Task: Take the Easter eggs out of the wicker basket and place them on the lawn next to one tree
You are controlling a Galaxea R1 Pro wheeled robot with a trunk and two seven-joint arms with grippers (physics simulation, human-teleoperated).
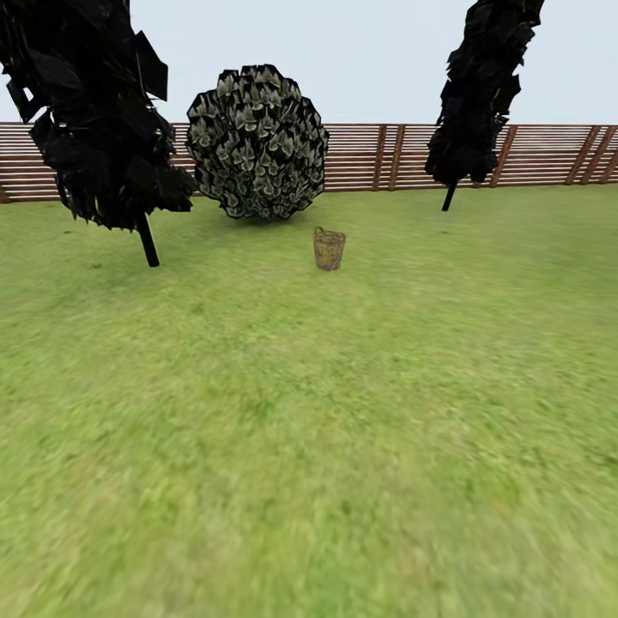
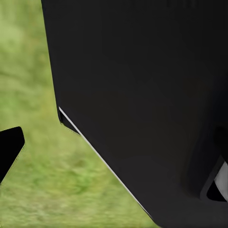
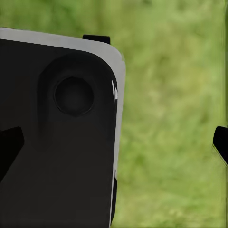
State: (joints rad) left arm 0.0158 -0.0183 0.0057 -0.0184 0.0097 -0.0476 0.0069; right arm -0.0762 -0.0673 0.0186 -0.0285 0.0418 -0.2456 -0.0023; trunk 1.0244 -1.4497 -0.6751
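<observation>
Approach phase, seen from the head camera. The wicker basket [image 1: 329, 249] stood upright on the lawn [image 1: 309, 446], well ahead of the robot and just in front of a round, pale-leaved bush [image 1: 257, 142]. Two narrow dark ragged-leaved trees were seen, one at the left [image 1: 94, 112] and one at the right [image 1: 481, 94], with a slatted wooden fence [image 1: 386, 156] behind them. At this range the eggs could not be made out inside the basket.

In the left wrist view, a dark fingertip [image 2: 9, 149] was seen at the frame's edge beside the robot's black body panel [image 2: 142, 95], with grass beyond. In the right wrist view, dark fingertips [image 3: 221, 142] were seen at opposite edges, and a black, grey-edged housing [image 3: 61, 133] covered much of the frame. The right jaws appeared spread wide with nothing between them; the state of the left jaws could not be told.

The step in hand was judged to be the drive toward the basket. It would be done well if the basket were kept centred ahead and the base halted short of it, so that the basket was not knocked over and either arm could reach down over its rim.
</observation>
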